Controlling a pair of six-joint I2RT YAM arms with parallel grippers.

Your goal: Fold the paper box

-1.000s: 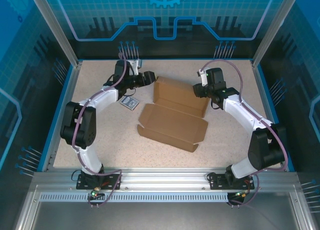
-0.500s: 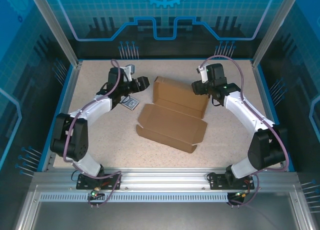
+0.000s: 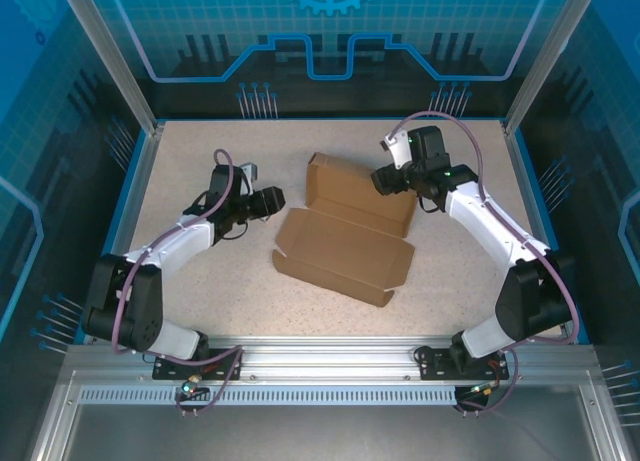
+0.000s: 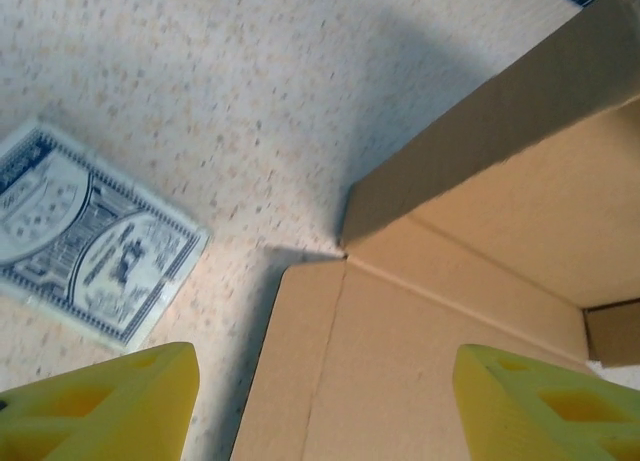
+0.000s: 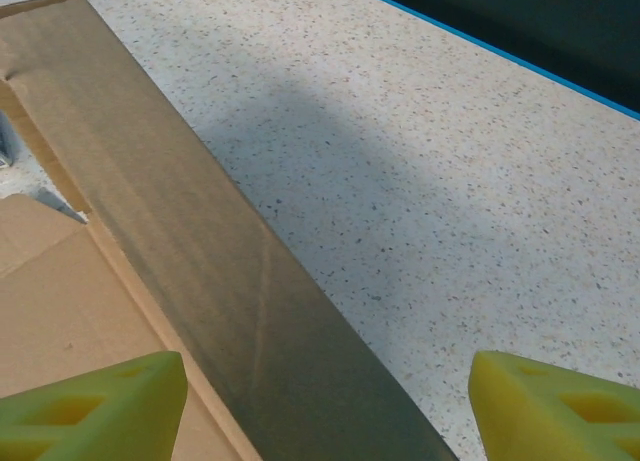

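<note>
Straight down to the paper box (image 3: 345, 236), sitting mid-surface on the speckled surface (image 3: 200, 271). Brown cardboard, with the flat lid panel spread toward 6 o'clock and a shallow tray with raised walls toward 12.

At 9 o'clock of the box, the left claw (image 3: 272, 201), low and just beside the tray's left end. At 1 o'clock, the right claw (image 3: 385, 181), parked over the tray's far wall.

Switching to the left wrist view: left claw (image 4: 320, 401) spread wide, yellow fingertips (image 4: 110, 401) far apart in the bottom corners, gripping nothing. Dead ahead, the box (image 4: 420, 361) at the corner where an upright wall meets a flat flap. Off at 9 o'clock, a blue-and-white printed card (image 4: 85, 231) lying flat, near the box but apart from it.

Now the right wrist view: right claw (image 5: 330, 401) also spread wide, clamped on nothing. Between the yellow fingertips (image 5: 100, 401), the box's long wall (image 5: 200, 251) running from 10 o'clock down to 6. Bare speckle at 3 o'clock.
</note>
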